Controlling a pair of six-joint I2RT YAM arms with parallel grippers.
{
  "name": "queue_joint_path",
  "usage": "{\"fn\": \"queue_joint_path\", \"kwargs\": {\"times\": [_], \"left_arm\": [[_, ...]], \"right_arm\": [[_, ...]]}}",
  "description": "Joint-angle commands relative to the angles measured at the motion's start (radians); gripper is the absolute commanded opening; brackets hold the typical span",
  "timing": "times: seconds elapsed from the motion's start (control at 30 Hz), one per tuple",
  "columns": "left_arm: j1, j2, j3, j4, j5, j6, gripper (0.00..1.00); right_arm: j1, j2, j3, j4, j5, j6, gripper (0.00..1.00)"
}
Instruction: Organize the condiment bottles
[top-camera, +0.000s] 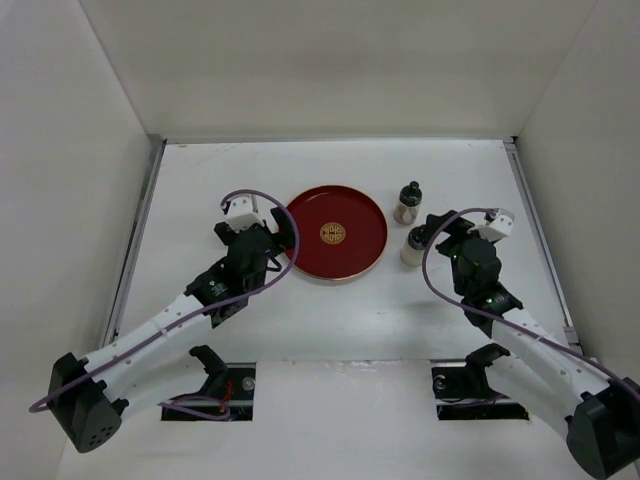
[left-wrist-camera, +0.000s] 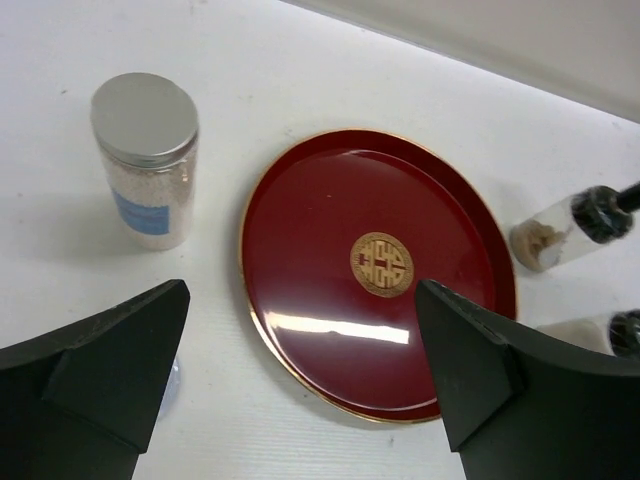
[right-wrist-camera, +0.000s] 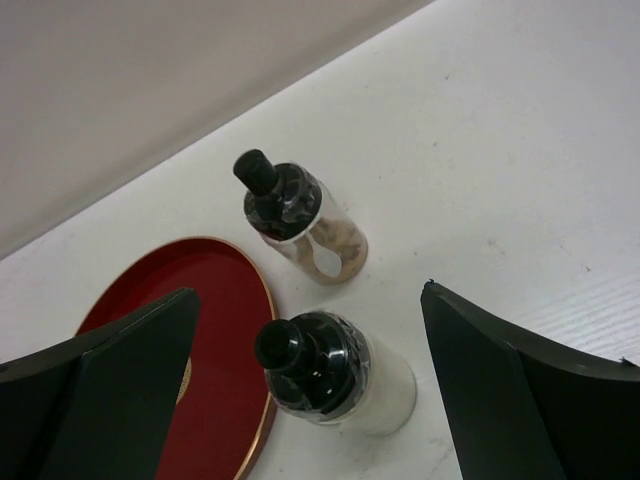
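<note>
Condiments stand on a white tabletop (top-camera: 330, 320) as two robot arms reach in from its near edge. At left, a clear jar (left-wrist-camera: 145, 165) with a silver lid and blue label, filled with pale granules, stands upright just beside the round red tray (left-wrist-camera: 320, 230); in the overhead view it cannot be made out near the left arm. The left fingers (left-wrist-camera: 100, 380) are spread wide and grip nothing, with the tray's left rim between them in the wrist view. The tray's lacquer shows a gold emblem (left-wrist-camera: 382, 264) at its centre and a thin gold rim. Just right of the tray stand two small clear bottles with black caps, apart from each other. The far bottle (right-wrist-camera: 315, 225) holds a little tan powder at its base, and the near bottle (right-wrist-camera: 350, 380) is full of white. Both are on the tabletop outside the tray, the near one close beside its rim. The right fingers (right-wrist-camera: 530, 400) are likewise parted and hold nothing, framing the near bottle without touching it. Open tabletop runs behind the tray and right of the bottles towards the metal edge rails (top-camera: 540, 240). Plain white walls (top-camera: 330, 70) close the back and both sides.
</note>
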Motion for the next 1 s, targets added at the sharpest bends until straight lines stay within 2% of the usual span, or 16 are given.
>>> {"fn": "queue_joint_path", "kwargs": {"times": [0.0,0.13,0.37,0.4,0.43,0.47,0.5,0.57,0.63,0.67,0.73,0.83,0.97], "left_arm": [[0.059,0.01,0.039,0.005,-0.032,0.024,1.0],[0.134,0.025,0.033,0.097,-0.001,0.082,1.0],[0.247,0.128,0.119,0.145,0.017,0.113,1.0],[0.269,0.151,0.136,0.151,0.037,0.119,0.92],[0.284,0.164,0.151,0.154,0.057,0.121,0.7],[0.295,0.181,0.171,0.143,0.062,0.122,0.46],[0.304,0.192,0.185,0.134,0.053,0.125,0.38],[0.311,0.22,0.214,0.108,0.001,0.133,0.41],[0.317,0.263,0.248,0.085,-0.032,0.16,0.62],[0.321,0.286,0.265,0.073,-0.033,0.174,0.72],[0.324,0.33,0.292,0.054,-0.021,0.191,0.8],[0.337,0.398,0.326,0.051,0.006,0.216,0.84],[0.363,0.442,0.326,0.037,0.003,0.204,0.84]], "right_arm": [[-0.007,-0.016,-0.003,0.009,-0.007,0.032,1.0],[-0.009,-0.038,-0.008,0.001,-0.01,0.037,1.0],[-0.007,0.013,0.004,0.012,-0.01,0.035,1.0],[-0.007,0.013,0.003,0.016,-0.01,0.035,1.0],[-0.007,0.011,0.0,0.019,-0.01,0.034,0.95],[-0.007,0.011,0.0,0.022,-0.01,0.034,0.86],[-0.007,0.014,0.001,0.023,-0.012,0.031,0.78],[-0.006,0.017,0.012,0.015,-0.012,0.024,0.76],[0.0,0.017,0.013,0.021,-0.013,0.023,0.79],[0.002,0.019,0.013,0.021,-0.015,0.024,0.84],[0.008,0.02,0.018,0.015,-0.021,0.028,0.93],[0.014,0.007,0.017,0.016,-0.021,0.023,0.98],[0.014,0.016,0.016,0.018,-0.035,0.023,0.99]]}}
